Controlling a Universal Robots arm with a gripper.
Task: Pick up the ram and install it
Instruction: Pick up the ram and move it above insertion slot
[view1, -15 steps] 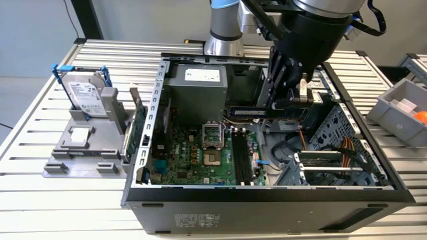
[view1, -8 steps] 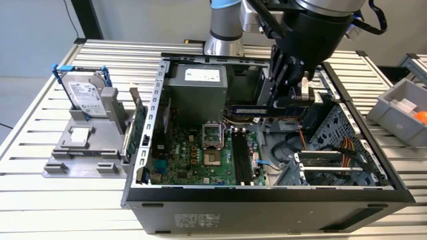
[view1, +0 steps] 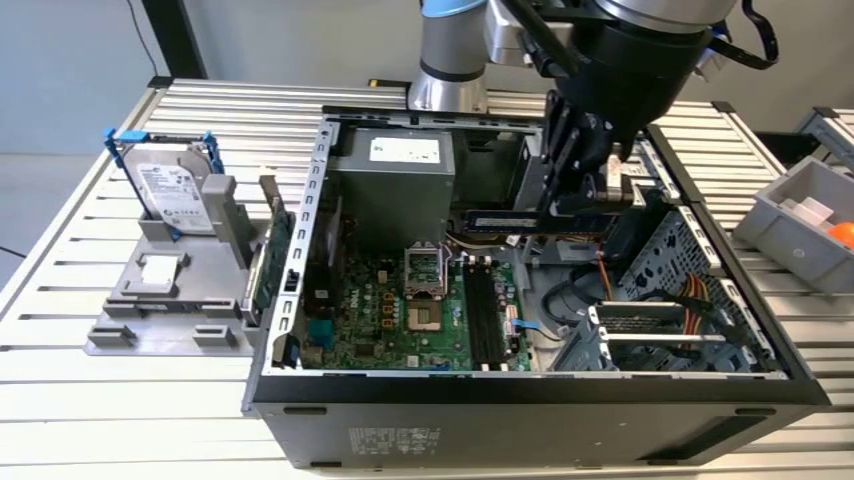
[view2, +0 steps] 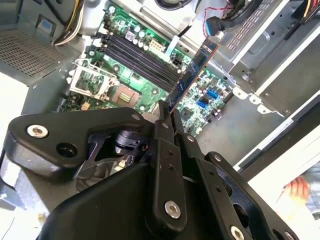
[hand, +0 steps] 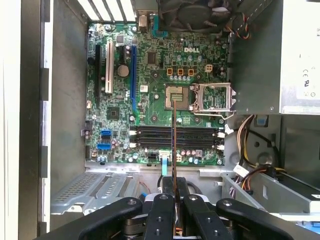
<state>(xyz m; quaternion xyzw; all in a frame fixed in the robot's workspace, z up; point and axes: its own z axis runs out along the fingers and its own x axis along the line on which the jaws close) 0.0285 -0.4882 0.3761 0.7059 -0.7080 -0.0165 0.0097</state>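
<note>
Black gripper (hand: 173, 183) fingers fill the front of both wrist views, and they're clamped together near the middle of the ram (hand: 173, 135). So the stick is off the table and in the claw, not seated in anything yet.

In the first wrist view you see the ram edge-on, just a thin line running out from the fingertips over the ram slots (hand: 150, 136) toward the CPU socket (hand: 176, 95). In the second wrist view the bluish stick (view2: 192, 75) pokes out tilted from the gripper (view2: 167, 112), w/ the motherboard (view2: 200, 100) well below it.

Exterior view: arm reaches down into the open PC case (view1: 534, 400), and the gripper (view1: 571, 205) holds the ram (view1: 507, 221) level, long side roughly horizontal, up above the board (view1: 387, 310) and just beside the power supply (view1: 400, 170). It's clearly apart from the slots (view1: 483, 320).

Off to the exterior view's left, a grey holder (view1: 160, 300) has the hard drive (view1: 174, 190) in its blue frame standing upright, plus a green card (view1: 280, 250) next to the case wall. Grey bin (view1: 801, 225) sits on the far right.
</note>
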